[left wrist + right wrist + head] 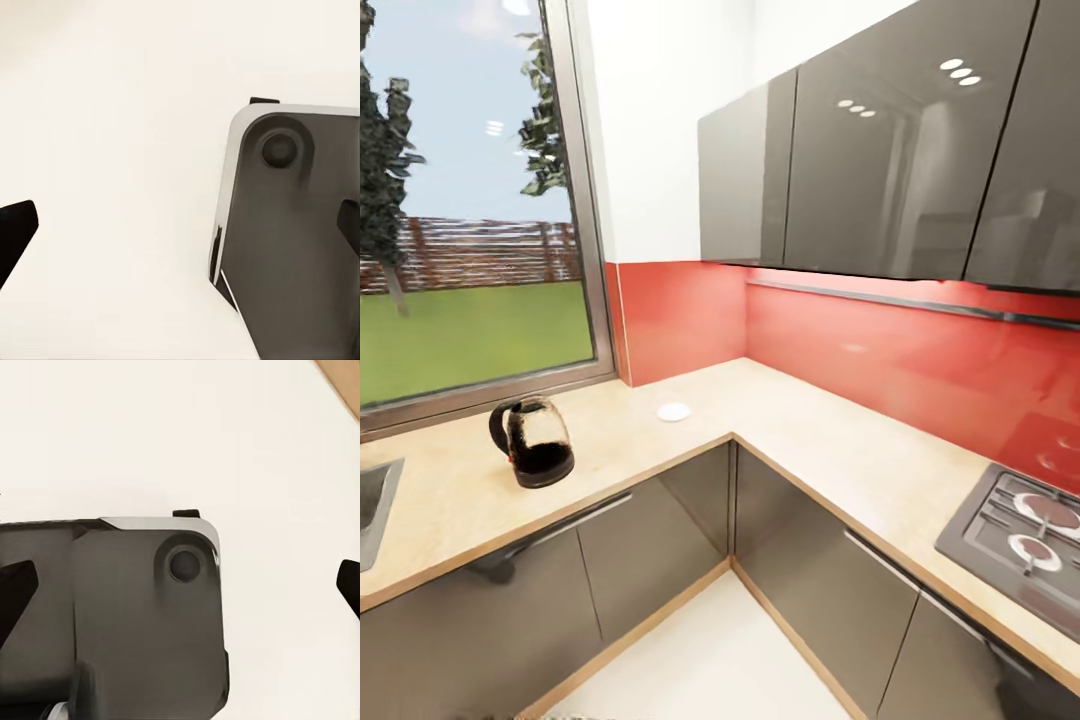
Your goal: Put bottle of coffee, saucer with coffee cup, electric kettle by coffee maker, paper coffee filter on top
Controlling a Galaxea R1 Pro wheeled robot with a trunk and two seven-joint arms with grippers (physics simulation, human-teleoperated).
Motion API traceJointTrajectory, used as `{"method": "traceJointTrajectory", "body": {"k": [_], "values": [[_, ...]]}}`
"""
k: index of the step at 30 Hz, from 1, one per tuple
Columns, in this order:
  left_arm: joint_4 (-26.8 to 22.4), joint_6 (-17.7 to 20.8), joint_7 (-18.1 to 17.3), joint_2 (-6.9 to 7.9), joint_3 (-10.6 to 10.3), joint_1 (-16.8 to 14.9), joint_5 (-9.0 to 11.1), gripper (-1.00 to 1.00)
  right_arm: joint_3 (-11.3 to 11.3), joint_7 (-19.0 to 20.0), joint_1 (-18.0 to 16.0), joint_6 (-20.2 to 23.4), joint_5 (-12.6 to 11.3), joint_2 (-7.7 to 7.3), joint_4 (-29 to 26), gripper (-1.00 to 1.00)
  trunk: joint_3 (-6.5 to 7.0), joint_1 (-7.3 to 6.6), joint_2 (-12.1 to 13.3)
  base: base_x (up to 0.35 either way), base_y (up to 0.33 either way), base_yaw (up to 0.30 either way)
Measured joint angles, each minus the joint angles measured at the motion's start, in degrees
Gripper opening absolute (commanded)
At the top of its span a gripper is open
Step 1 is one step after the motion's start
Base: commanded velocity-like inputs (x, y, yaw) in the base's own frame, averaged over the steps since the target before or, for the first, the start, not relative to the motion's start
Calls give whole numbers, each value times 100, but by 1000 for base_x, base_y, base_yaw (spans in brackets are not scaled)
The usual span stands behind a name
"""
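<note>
Kettle (531, 441) and saucer (673, 411) sit on countertop (820, 440), well apart.

Corner counter (810, 440) ahead, and most of its top lies bare. The kettle (532, 442) stands on the left run under the window (470, 220), with open surface all round it. A small white disc (673, 411) lies flat near the inner corner, well apart from the kettle. Sink (375, 505) at the far left edge, hob (1020, 530) at the right edge. Wall cabinets (890, 150) overhang the right run, capping room above it. Down at the wrists, each open gripper faces pale floor (112, 150) and the robot's grey base (127, 622).
</note>
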Motion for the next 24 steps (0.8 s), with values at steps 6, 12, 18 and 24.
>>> {"method": "traceJointTrajectory", "body": {"k": [6,12,18,24], "values": [[1,3,0,0,-1,0,4,100,0,0,0,0,0,2,0,100,0,0,0,2,-2,278],[1,-5,-1,0,2,3,4,100,0,-1,0,0,0,-1,0,100,0,-1,0,151,-94,278],[0,-6,-1,0,3,0,4,100,0,-2,0,0,0,6,-1,100,0,0,-1,29,-20,279],[-10,-6,-1,0,-6,-1,4,100,0,-1,0,0,-1,5,-5,100,-8,0,0,1,-1,279]]}}
